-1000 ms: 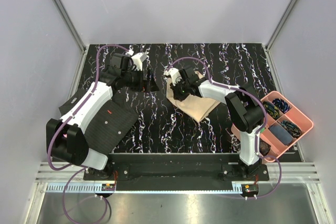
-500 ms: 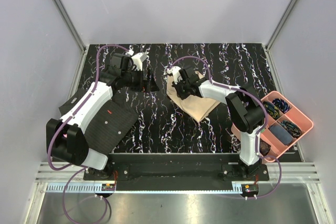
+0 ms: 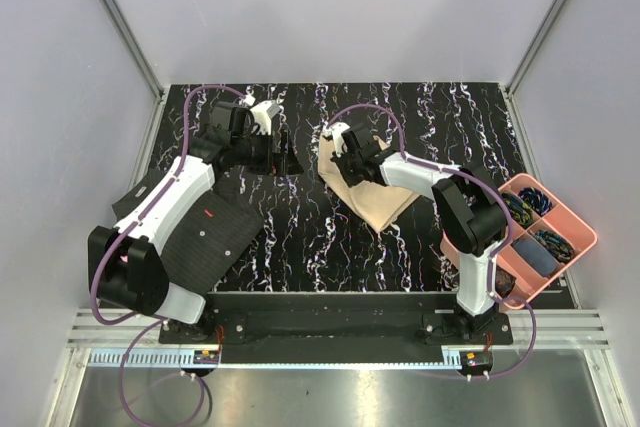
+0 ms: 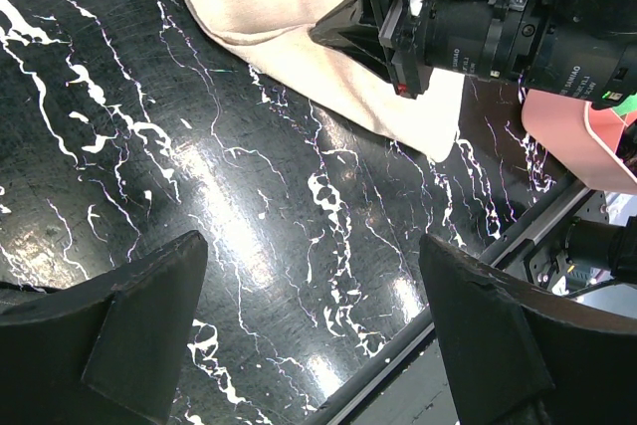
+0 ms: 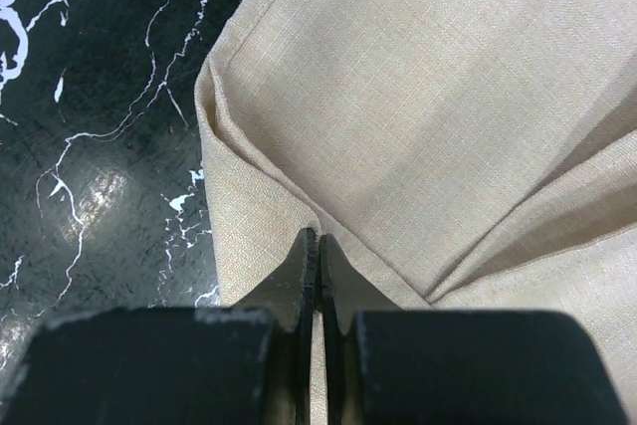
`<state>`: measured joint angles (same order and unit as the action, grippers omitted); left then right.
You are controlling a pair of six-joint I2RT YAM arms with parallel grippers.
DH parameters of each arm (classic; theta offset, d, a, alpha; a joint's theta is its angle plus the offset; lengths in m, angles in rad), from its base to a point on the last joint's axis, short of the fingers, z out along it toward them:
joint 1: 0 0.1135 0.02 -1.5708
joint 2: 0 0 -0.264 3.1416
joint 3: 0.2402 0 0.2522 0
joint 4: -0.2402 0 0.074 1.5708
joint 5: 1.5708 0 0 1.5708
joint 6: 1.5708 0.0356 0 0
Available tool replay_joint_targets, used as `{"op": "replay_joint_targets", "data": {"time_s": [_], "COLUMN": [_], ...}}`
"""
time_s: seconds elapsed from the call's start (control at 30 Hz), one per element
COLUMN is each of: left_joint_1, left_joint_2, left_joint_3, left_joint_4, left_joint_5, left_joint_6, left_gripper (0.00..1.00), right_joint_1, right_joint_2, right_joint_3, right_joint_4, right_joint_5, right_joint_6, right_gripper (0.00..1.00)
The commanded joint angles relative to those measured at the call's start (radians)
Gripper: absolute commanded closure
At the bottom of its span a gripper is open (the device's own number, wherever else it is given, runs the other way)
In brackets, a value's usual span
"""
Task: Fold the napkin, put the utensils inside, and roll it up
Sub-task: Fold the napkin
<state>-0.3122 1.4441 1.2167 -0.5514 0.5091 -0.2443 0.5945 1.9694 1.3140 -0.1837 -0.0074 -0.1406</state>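
Observation:
The beige napkin lies partly folded on the black marbled table, right of centre. My right gripper is on its near left part, shut on a folded edge of the cloth. In the right wrist view the jaws meet on a crease of the napkin. My left gripper is open and empty, hovering left of the napkin. The left wrist view shows its fingers wide apart above bare table, with the napkin beyond. The spoon and the stick utensil are not in view.
A black dotted mat with a red mark lies at the left under my left arm. A pink tray with small coloured items sits at the right near edge. Grey walls enclose the table.
My right gripper has shifted slightly to the right and away with the napkin's fold, pulling the left edge along. The left arm has not moved.

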Motion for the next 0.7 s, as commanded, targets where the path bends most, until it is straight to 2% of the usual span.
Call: {"op": "replay_joint_targets", "data": {"time_s": [0.0, 0.1, 0.17, 0.27, 0.3, 0.4, 0.43, 0.53, 0.67], "left_joint_1": [0.005, 0.005, 0.005, 0.005, 0.005, 0.005, 0.005, 0.005, 0.005], "left_joint_2": [-0.002, -0.001, 0.002, 0.004, 0.006, 0.009, 0.007, 0.012, 0.025], "left_joint_3": [-0.003, -0.003, -0.003, -0.003, -0.003, -0.006, -0.005, -0.006, -0.008], "left_joint_4": [0.034, 0.034, 0.034, 0.034, 0.034, 0.034, 0.034, 0.034, 0.036], "left_joint_5": [0.032, 0.032, 0.032, 0.034, 0.035, 0.035, 0.034, 0.031, 0.035], "left_joint_6": [-0.009, -0.009, -0.009, -0.010, -0.010, -0.010, -0.010, -0.012, -0.016], "left_gripper": [0.10, 0.10, 0.10, 0.10, 0.10, 0.10, 0.10, 0.10, 0.10], "right_joint_1": [-0.002, -0.004, -0.004, -0.010, -0.015, -0.042, -0.053, -0.096, -0.172], "right_joint_2": [-0.020, -0.014, -0.018, -0.049, -0.070, -0.124, -0.138, -0.193, -0.224], "right_joint_3": [0.011, 0.016, 0.014, -0.002, -0.012, -0.038, -0.048, -0.081, -0.098], "right_joint_4": [0.032, 0.032, 0.030, 0.032, 0.030, 0.029, 0.024, 0.009, -0.037], "right_joint_5": [0.037, 0.037, 0.037, 0.037, 0.040, 0.043, 0.044, 0.056, 0.089], "right_joint_6": [0.010, 0.013, 0.022, 0.042, 0.052, 0.087, 0.096, 0.134, 0.235], "right_gripper": [0.96, 0.89, 0.81, 0.64, 0.55, 0.43, 0.36, 0.25, 0.20]}}
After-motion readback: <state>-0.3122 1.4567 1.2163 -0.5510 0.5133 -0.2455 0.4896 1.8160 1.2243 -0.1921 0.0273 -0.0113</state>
